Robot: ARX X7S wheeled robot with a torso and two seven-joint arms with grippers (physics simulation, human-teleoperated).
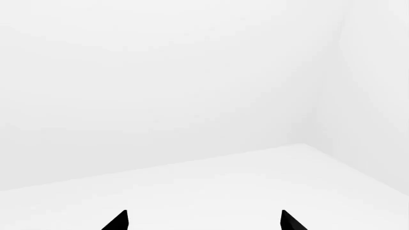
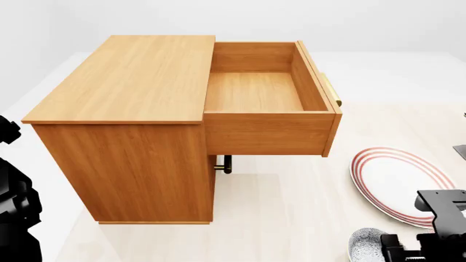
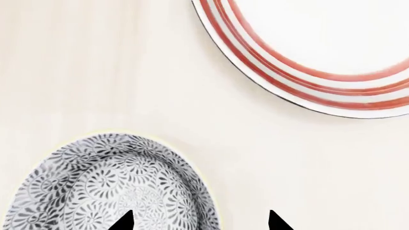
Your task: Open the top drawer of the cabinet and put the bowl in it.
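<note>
- The right tool (image 3: 199, 221) hangs over the near rim of the bowl (image 3: 108, 187); its two dark fingertips (image 3: 122, 221) stand apart, one over the patterned inside of the bowl and the other over the bare surface just outside the rim. It grips nothing.
- In the head view the right tool (image 2: 407, 252) shows as a dark block at the lower right, just beside the bowl (image 2: 368, 244) and partly hiding it.
- The bowl sits upright on the pale tabletop (image 2: 291, 207), well apart from the cabinet (image 2: 131, 109) and lower than the drawer.
- A plate (image 2: 399, 183) with red rings lies flat near the bowl, on the side toward the drawer; the two do not touch. In the right wrist view the plate (image 3: 319, 57) shows a strip of bare tabletop (image 3: 96, 72) between it and the bowl.
- The top drawer (image 2: 262, 93) is pulled far out of the cabinet, its inside bare, its brass handle (image 2: 331, 90) on the front edge facing the plate.
- Under the open drawer, a dark handle (image 2: 224, 164) of a lower drawer peeps out.
- Between the bowl and the open drawer only the plate lies nearby; the drawer's front wall rises above the level where the bowl rests.
- The left tool (image 1: 203, 221) faces a plain white floor and walls, its fingertips (image 1: 118, 221) apart and holding nothing. In the head view only part of the left arm (image 2: 15, 207) shows, beside the cabinet's near corner.
</note>
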